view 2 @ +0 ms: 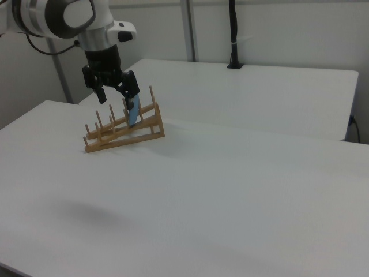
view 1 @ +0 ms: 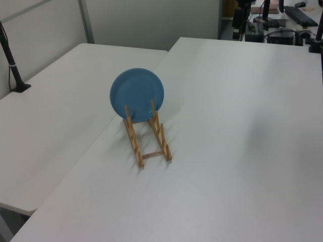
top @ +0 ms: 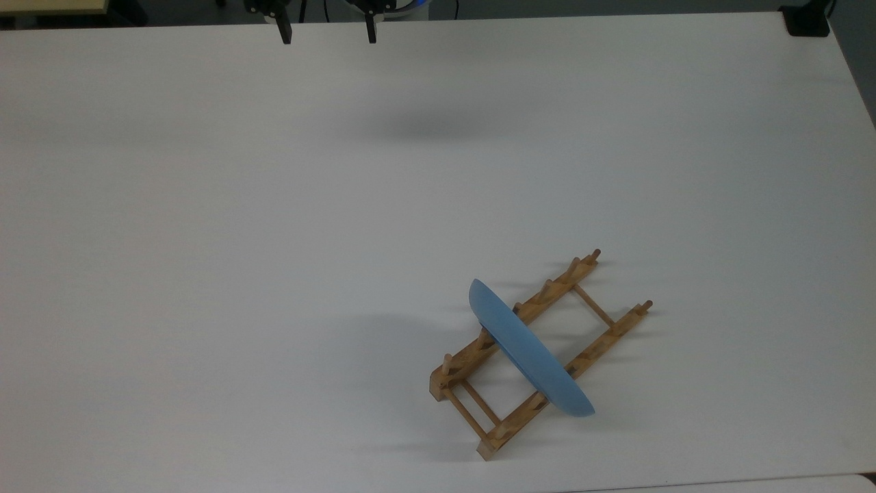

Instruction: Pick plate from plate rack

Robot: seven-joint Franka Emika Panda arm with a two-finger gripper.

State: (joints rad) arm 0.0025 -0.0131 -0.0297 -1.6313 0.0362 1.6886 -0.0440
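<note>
My gripper (top: pixel 328 33) hangs spread, empty, well apart from the plate rack (top: pixel 540 352). The light-blue plate (top: pixel 527 349) looks stiff and slippery; I'd pinch its top rim.

Plate rack (top: pixel 540 356): wooden, set diagonally on the white surface (top: pixel 274 239). Plate (top: pixel 528 349): light blue, held on edge across both rails. Gripper (top: pixel 328 31): fingers (top: pixel 285 32) spread, well apart from the rack.

Plate (top: pixel 527 349) is seen plain light blue; plate rack (top: pixel 472 356) light-brown wood; table (top: pixel 274 239) white; gripper (view 2: pixel 115 88) fingers black.
</note>
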